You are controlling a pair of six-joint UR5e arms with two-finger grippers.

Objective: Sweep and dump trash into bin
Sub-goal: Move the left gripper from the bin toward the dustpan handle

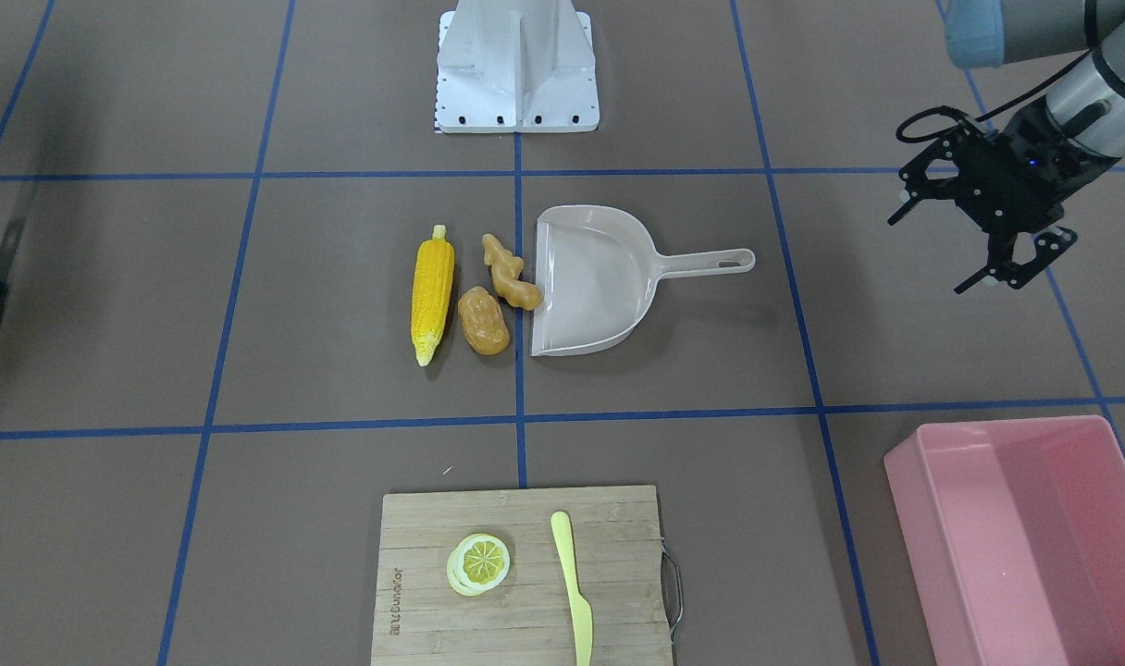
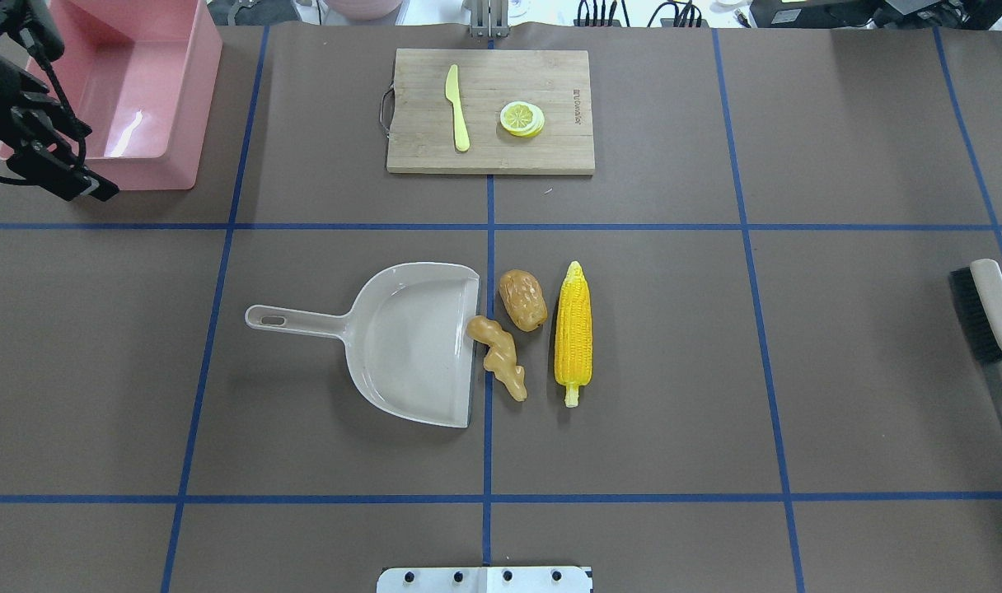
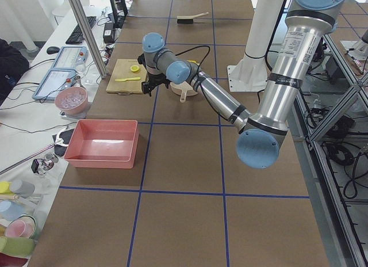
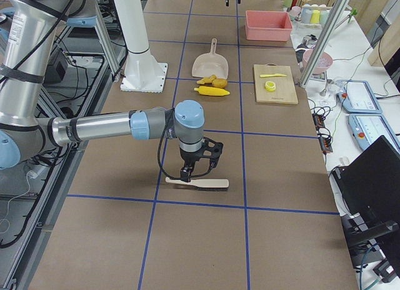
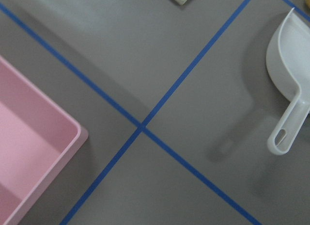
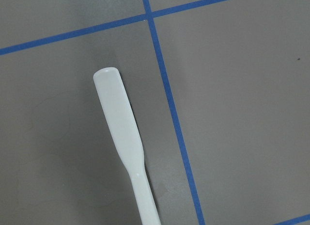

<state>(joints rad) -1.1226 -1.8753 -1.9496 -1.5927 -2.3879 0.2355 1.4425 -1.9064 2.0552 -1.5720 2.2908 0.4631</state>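
The corn cob (image 2: 573, 333), the ginger root (image 2: 498, 354) and the potato-like lump (image 2: 523, 299) lie side by side at the table's middle. The ginger touches the open mouth of the beige dustpan (image 2: 410, 346). The pink bin (image 2: 130, 91) stands empty at the far left corner. My left gripper (image 1: 933, 254) is open and empty, hovering near the bin, off to the side of the dustpan handle (image 1: 710, 264). My right gripper (image 4: 187, 174) hangs just over the brush (image 4: 197, 184) on the table; it is open.
A wooden cutting board (image 2: 550, 74) at the far middle carries a lemon slice (image 2: 522, 119) and a pale yellow knife (image 2: 457, 115). The robot's white base (image 1: 516, 65) stands at the near edge. The brush also shows at the right edge of the overhead view (image 2: 991, 317).
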